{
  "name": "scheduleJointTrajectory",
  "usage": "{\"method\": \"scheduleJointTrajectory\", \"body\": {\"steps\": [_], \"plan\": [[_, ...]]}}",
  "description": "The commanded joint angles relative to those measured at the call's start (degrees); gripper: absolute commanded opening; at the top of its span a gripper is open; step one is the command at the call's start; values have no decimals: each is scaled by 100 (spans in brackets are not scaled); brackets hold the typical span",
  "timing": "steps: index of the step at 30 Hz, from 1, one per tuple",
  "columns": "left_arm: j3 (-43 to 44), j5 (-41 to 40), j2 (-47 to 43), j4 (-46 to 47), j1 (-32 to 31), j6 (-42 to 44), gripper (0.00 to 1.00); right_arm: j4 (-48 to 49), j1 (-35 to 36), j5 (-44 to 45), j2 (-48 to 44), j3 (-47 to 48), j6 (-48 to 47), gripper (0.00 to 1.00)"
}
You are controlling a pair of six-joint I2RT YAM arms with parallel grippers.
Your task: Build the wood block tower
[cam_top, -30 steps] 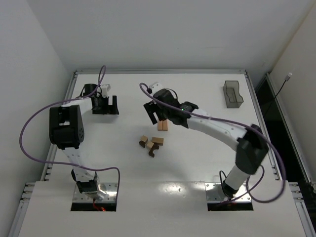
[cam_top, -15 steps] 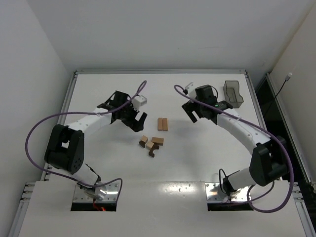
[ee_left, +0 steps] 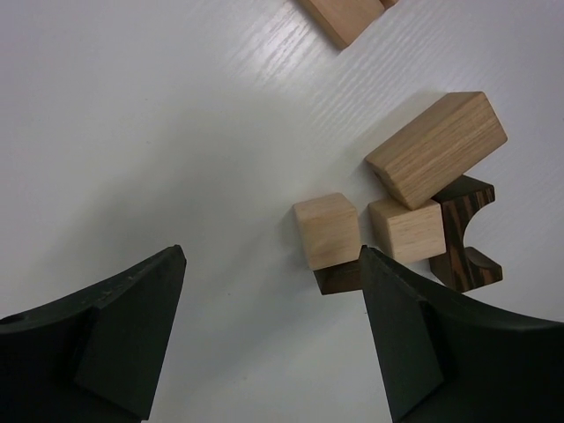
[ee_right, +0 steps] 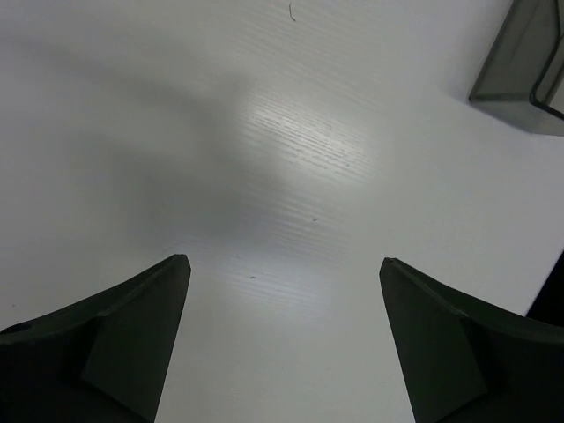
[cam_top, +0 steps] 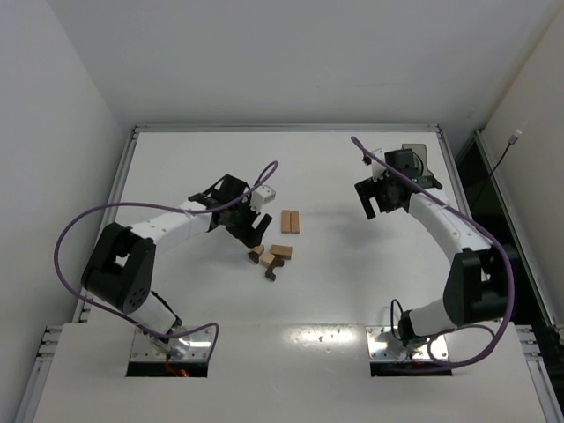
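Two tan wood blocks [cam_top: 290, 221] lie side by side at mid-table. Just in front of them is a loose cluster: two small tan cubes [ee_left: 327, 231] [ee_left: 404, 231], a longer tan cuboid [ee_left: 438, 148] and dark brown shaped pieces [ee_left: 463, 233]. My left gripper [cam_top: 251, 227] hovers at the cluster's left edge. In the left wrist view it [ee_left: 273, 256] is open over bare table, and its right finger is close to the nearest cube. My right gripper [cam_top: 377, 201] is at the back right, open and empty [ee_right: 285, 261]. No tower is in view.
A grey translucent tray [ee_right: 526, 75] stands near the back right corner, just beyond the right gripper and partly hidden by that arm in the top view [cam_top: 416, 157]. The table's raised rim [cam_top: 282, 129] runs along the back.
The left arm has swung from the left in to the block cluster. The right arm has drawn away from the two tan blocks to the back right, near the tray.
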Motion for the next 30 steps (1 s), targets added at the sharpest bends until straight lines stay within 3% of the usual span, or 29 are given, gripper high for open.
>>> {"method": "scheduleJointTrajectory", "body": {"steps": [1,5,14,22,30], "plan": [[-114,-126,-180,125,-138,-103,76,-26,-133,-505,120,138,296,86],[-167,-74,-127,125,-138,-103,68,-149,-238,-647,348,252,348,86],[-167,102,48,125,-191,-156,67,-202,-423,-919,516,358,401,84],[-167,102,101,125,-543,-156,56,-316,-528,-1156,630,358,454,83],[-167,-65,285,178,-648,-156,54,-369,-695,-1341,683,411,454,82]]}}
